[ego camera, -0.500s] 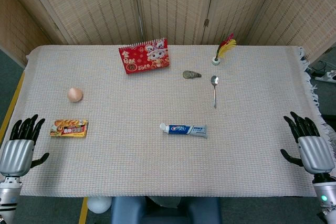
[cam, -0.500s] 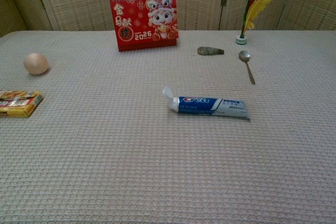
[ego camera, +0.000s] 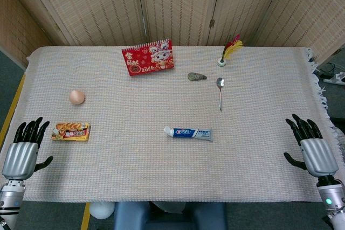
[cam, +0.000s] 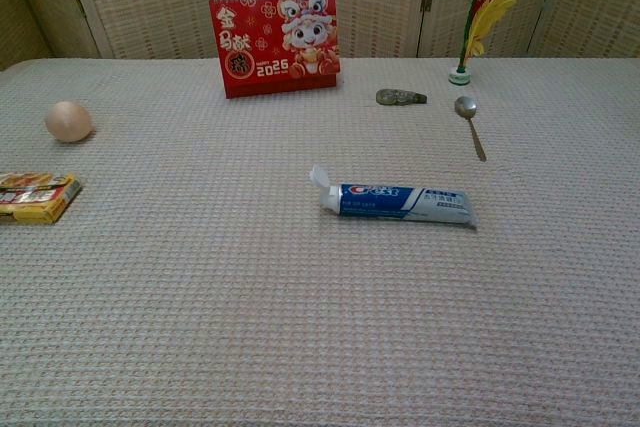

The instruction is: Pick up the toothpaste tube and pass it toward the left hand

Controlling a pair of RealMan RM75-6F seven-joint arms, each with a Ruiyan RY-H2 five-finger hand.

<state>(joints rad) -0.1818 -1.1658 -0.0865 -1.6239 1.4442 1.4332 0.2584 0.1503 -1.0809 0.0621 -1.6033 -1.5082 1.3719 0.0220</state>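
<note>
My chest view misses both hands; overhead, my left hand [ego camera: 21, 157] and right hand [ego camera: 316, 153] hang released, fingers spread. One toothpaste tube [ego camera: 188, 133] lies mid-frame, one snack box [cam: 33, 196] cut off left.

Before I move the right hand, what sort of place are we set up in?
Probably a staged indoor test table, not a real home: a cream waffle-weave tablecloth covers it, woven folding screens close off the back, and unrelated props lie spread out, like the red 2026 desk calendar and blue-and-white toothpaste tube.
</note>
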